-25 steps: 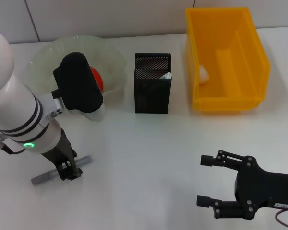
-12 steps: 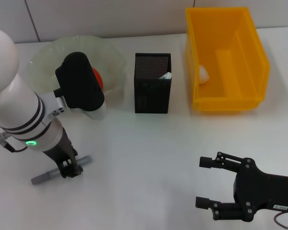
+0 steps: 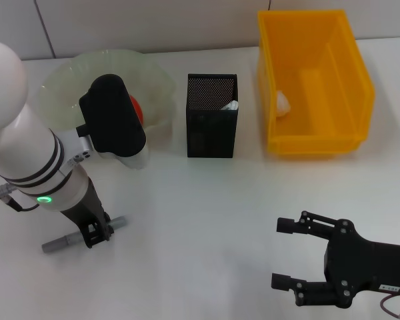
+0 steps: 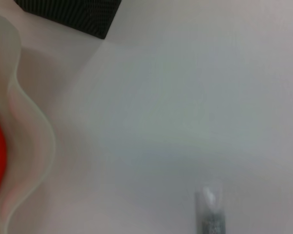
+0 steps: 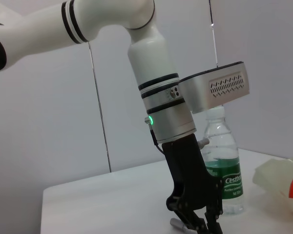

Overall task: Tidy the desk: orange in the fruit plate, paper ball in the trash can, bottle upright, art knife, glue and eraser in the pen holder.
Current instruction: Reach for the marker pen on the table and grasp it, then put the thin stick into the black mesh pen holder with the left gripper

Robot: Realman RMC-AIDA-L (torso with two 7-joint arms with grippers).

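Head view, left gripper [image 3: 93, 233]: closed around the art knife [image 3: 55, 241] on the desk, well in front of the pen holder [image 3: 212, 125].
Head view, right gripper [image 3: 288, 253]: fingers spread, idle, nearer the robot than the trash can [image 3: 313, 83].
Head view, orange [image 3: 136, 108]: in the fruit plate [image 3: 63, 77], beside the pen holder.
Left wrist view: knife tip lies away from the plate rim.
Right wrist view, bottle [image 5: 222, 161]: upright, just behind the left gripper.

On the desk [image 3: 207, 213] there is one orange [image 3: 136, 109], one fruit plate [image 3: 60, 80], one pen holder [image 3: 212, 127] and one trash can [image 3: 313, 87]. One bottle [image 5: 222, 161] stands there, and one art knife [image 3: 57, 241] lies flat. Two tools show: the left tool [image 3: 97, 235] and the right tool [image 3: 295, 252].
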